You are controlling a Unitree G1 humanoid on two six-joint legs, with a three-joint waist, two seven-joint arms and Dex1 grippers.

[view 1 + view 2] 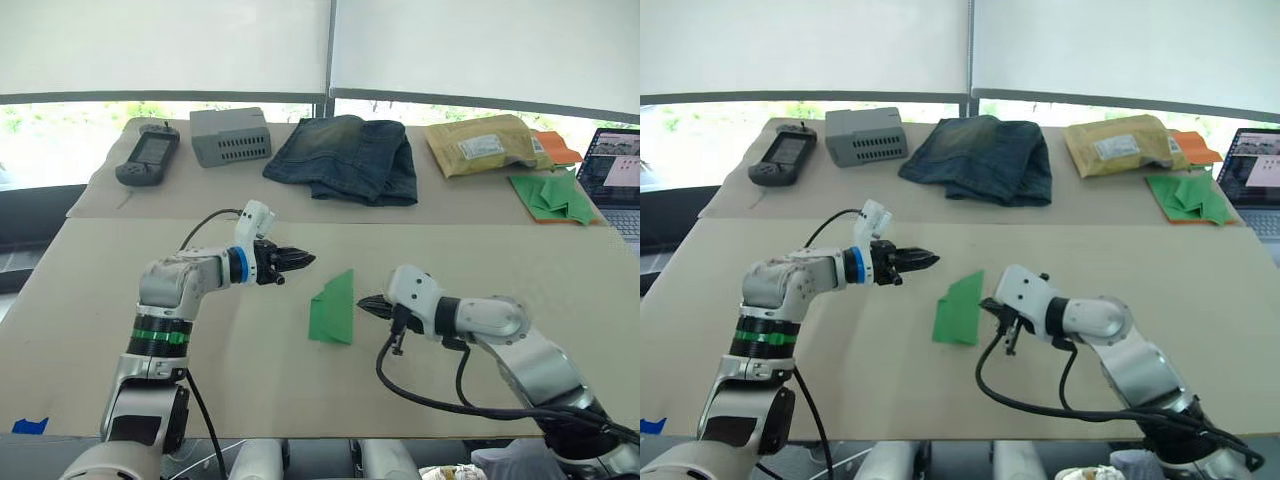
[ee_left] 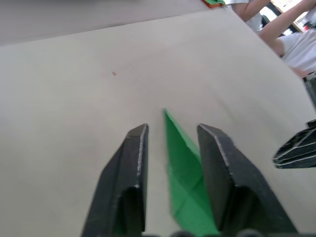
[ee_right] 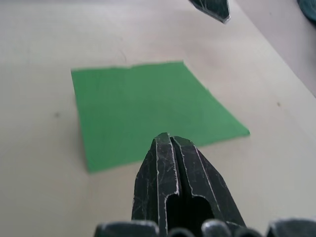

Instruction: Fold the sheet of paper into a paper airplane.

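The sheet of paper (image 1: 333,310) is bright green and lies folded flat on the near table, a tapered piece with a pointed far corner. My left gripper (image 1: 303,260) hovers just left of that corner, open, with nothing between its fingers. In the left wrist view the paper (image 2: 185,168) shows through the gap between the left gripper's fingers (image 2: 133,163). My right gripper (image 1: 364,304) is shut and empty, its tip at the paper's right edge. In the right wrist view the closed fingertips (image 3: 169,148) sit low over the paper (image 3: 143,103). They do not touch it.
On the back table lie a handheld controller (image 1: 148,155), a grey box (image 1: 230,135), folded jeans (image 1: 345,158), a yellow padded envelope (image 1: 485,143), a heap of green papers on an orange sheet (image 1: 550,195) and a laptop (image 1: 615,170). A person (image 2: 291,34) sits beyond the table.
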